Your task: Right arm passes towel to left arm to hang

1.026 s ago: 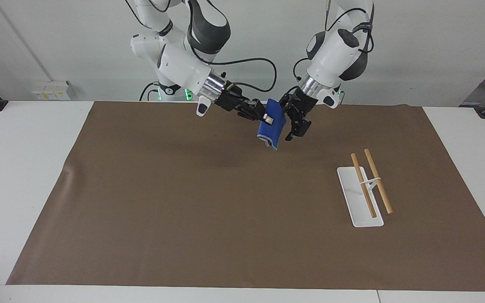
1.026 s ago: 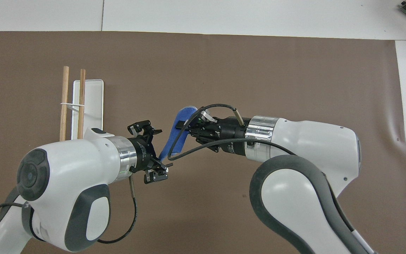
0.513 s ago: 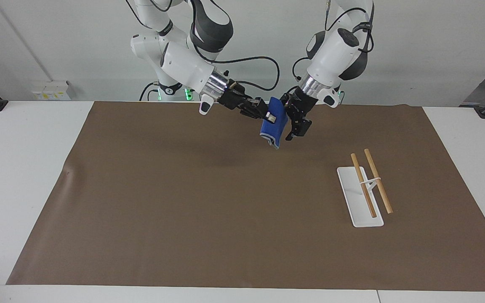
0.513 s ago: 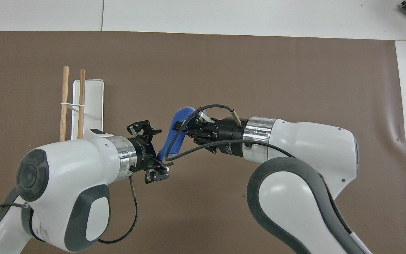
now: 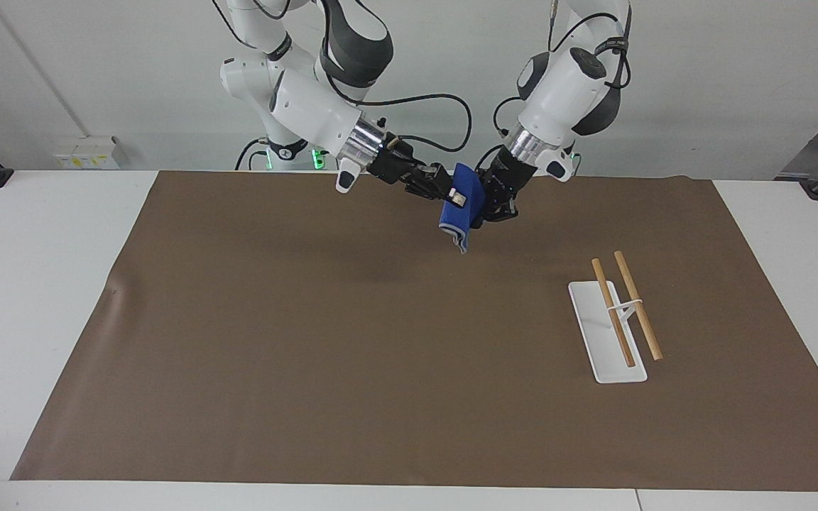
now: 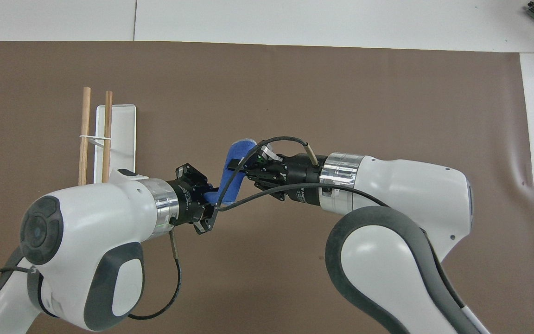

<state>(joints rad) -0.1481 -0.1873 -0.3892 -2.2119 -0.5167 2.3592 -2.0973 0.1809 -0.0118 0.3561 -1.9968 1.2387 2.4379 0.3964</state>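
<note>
change: 1 second ago my left gripper [image 5: 486,210] stood wide open beside the towel [image 5: 461,211]; now I see its fingers drawn together on the cloth's edge; the right gripper [image 5: 447,193] has not let go
towel: up in the air between the 2 grippers, over the brown mat [image 5: 309,341] toward the robots' edge; it hangs folded, its lower corner drooping free
jaws: both clamped on the towel; right on the upper part, left on the edge turned to the left arm
handling: I judge it light, soft and limp, not fragile; terry should grip well; a hold near a top edge lets it drape
rack [image 5: 618,312]: 2 wooden rods over a white base, toward the left arm's end, well apart from the towel
room: open mat between towel and rack; rod ends and the right arm's cable [image 6: 253,195] could snag
</note>
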